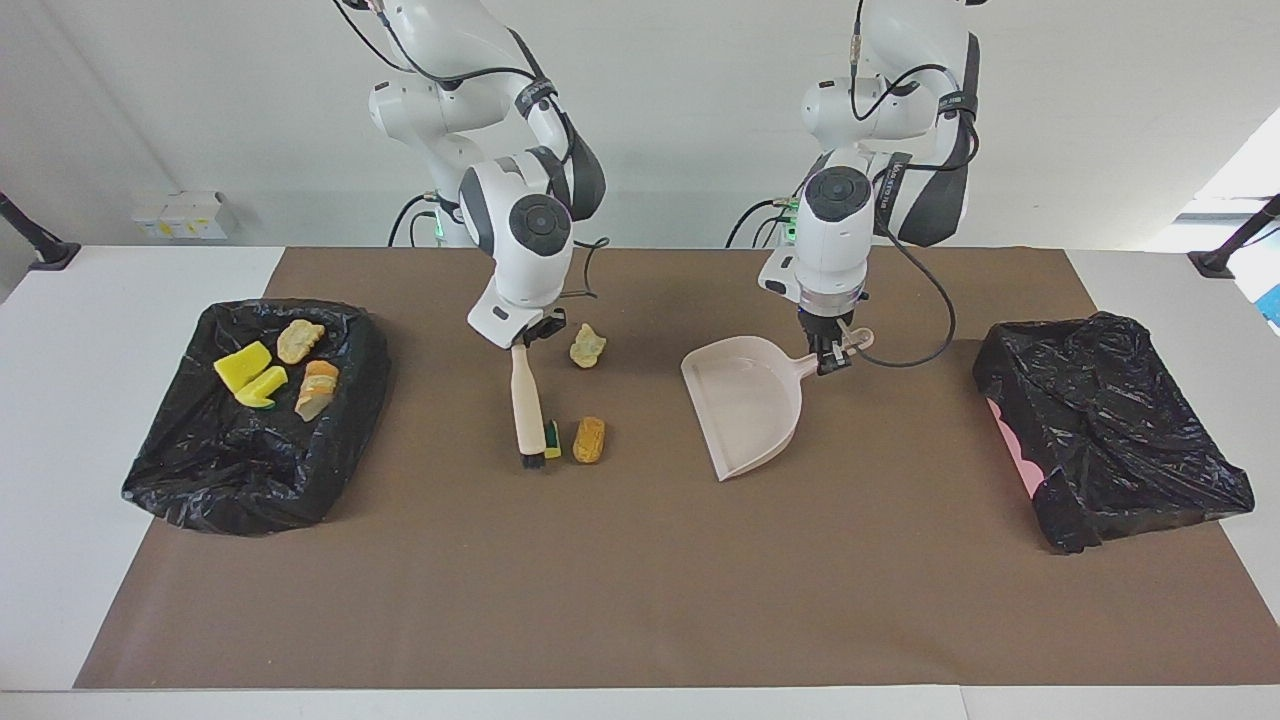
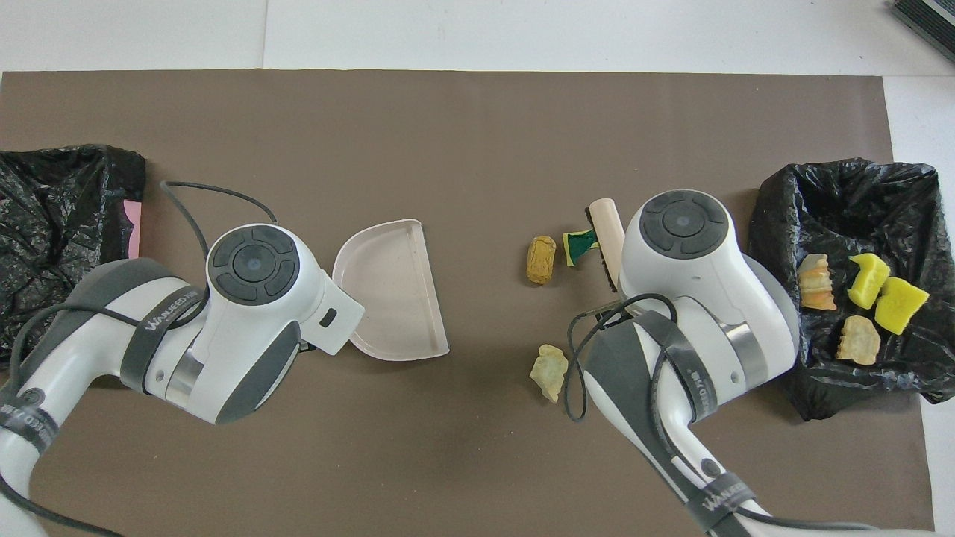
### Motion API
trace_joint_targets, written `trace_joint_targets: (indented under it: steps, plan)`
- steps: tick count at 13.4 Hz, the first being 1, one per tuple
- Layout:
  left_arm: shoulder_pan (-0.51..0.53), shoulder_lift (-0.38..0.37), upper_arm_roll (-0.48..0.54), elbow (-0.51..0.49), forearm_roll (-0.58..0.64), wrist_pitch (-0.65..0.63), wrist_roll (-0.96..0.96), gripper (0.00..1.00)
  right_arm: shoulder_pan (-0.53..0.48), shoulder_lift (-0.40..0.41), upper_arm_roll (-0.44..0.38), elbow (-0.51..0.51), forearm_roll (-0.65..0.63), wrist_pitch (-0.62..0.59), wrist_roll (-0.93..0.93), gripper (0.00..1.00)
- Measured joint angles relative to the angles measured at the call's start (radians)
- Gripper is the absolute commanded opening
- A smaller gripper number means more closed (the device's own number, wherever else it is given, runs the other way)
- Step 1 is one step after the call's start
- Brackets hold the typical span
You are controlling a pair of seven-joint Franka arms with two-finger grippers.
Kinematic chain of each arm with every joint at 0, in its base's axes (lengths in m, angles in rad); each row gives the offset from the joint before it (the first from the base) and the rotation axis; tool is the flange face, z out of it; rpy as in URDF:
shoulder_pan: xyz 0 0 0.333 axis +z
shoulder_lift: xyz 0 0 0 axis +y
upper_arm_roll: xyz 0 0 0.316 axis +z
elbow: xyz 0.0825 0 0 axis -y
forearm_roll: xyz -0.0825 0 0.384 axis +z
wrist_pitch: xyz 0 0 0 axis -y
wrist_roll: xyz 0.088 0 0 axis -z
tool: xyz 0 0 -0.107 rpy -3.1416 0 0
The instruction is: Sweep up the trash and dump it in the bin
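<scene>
Three pieces of trash lie on the brown mat: a pale lump [image 1: 588,346] [image 2: 550,371], an orange-brown bun [image 1: 589,439] [image 2: 541,259] and a green-and-yellow sponge [image 1: 552,438] [image 2: 578,245]. My right gripper [image 1: 535,335] is shut on the handle of the beige brush [image 1: 525,400] [image 2: 608,231]. The brush's black bristles are held above the mat beside the green-and-yellow sponge. My left gripper [image 1: 830,355] is shut on the handle of the beige dustpan [image 1: 745,405] [image 2: 392,291]. The dustpan lies on the mat with its mouth toward the brush. Both grippers are hidden under the arms in the overhead view.
A black-bagged bin [image 1: 200,490] [image 2: 776,224] at the right arm's end holds several pieces: yellow sponges [image 1: 243,365], a pale lump [image 1: 299,340] and an orange-beige piece [image 1: 317,388]. A second black-bagged bin [image 1: 1110,430] [image 2: 60,216] stands at the left arm's end.
</scene>
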Motion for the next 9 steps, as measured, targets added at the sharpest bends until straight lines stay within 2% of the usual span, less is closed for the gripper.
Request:
trace_joint_targets:
  steps: [5, 9]
  plan:
    - [0.0, -0.002, 0.001, -0.025, 0.0, 0.037, 0.001, 0.0, -0.087, 0.016, -0.004, -0.063, -0.014, 0.109, -0.046, 0.0]
    - [-0.002, -0.002, -0.004, -0.043, 0.0, 0.058, 0.002, 0.0, -0.056, 0.043, -0.001, -0.089, -0.013, 0.15, -0.042, 0.0]
